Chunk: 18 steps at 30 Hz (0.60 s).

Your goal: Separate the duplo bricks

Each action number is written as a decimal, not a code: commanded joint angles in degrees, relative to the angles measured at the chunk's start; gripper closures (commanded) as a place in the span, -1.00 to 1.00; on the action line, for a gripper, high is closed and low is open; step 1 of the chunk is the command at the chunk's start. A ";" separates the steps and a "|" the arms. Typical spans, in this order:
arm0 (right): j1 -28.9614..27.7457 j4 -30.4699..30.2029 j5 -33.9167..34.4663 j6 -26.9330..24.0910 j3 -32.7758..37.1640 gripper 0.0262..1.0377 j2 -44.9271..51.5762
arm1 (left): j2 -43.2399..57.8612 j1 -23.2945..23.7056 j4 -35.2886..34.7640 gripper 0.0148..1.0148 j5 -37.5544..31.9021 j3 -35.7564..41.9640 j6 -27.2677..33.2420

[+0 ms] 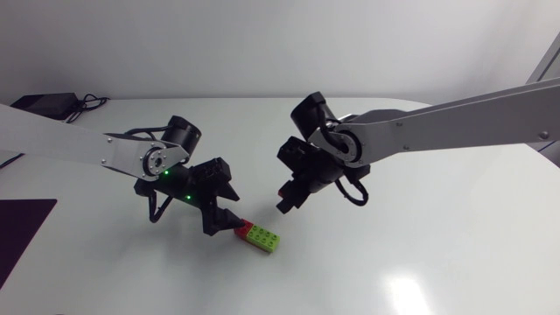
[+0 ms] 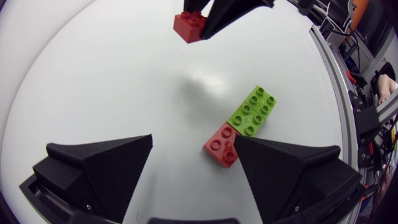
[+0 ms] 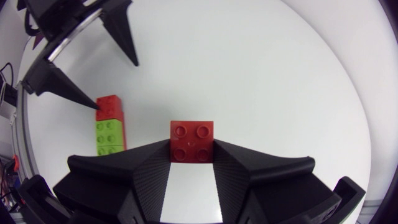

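A green brick (image 1: 263, 237) lies on the white table (image 1: 420, 254) with a small red brick (image 1: 239, 230) joined to its end. My left gripper (image 1: 227, 219) stands open just over that red brick; in the left wrist view the red brick (image 2: 221, 144) touches one finger (image 2: 280, 165), and the green brick (image 2: 252, 111) lies ahead. My right gripper (image 3: 192, 150) is shut on a second red brick (image 3: 192, 141), held above the table a little to the right of the pair (image 1: 281, 192). The right wrist view shows the green brick (image 3: 109, 135) beside my left gripper's fingertips (image 3: 87, 99).
A black box with cables (image 1: 52, 105) sits at the table's back left corner. A dark mat (image 1: 22, 232) lies at the left edge. Bare table spreads in front and to the right of the bricks.
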 commanded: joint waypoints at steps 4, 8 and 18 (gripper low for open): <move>-2.10 2.85 4.55 -1.15 -2.04 0.23 4.08 | -1.46 -0.88 -0.74 -0.80 -0.07 -1.43 -1.29; -3.41 2.23 4.64 -1.24 -0.72 0.20 7.77 | -1.99 -0.88 -0.74 -0.81 -0.24 -1.78 -1.37; -3.24 1.70 4.82 -0.98 0.59 0.03 9.62 | -2.87 -0.88 -0.74 -0.81 -0.51 -2.83 -1.37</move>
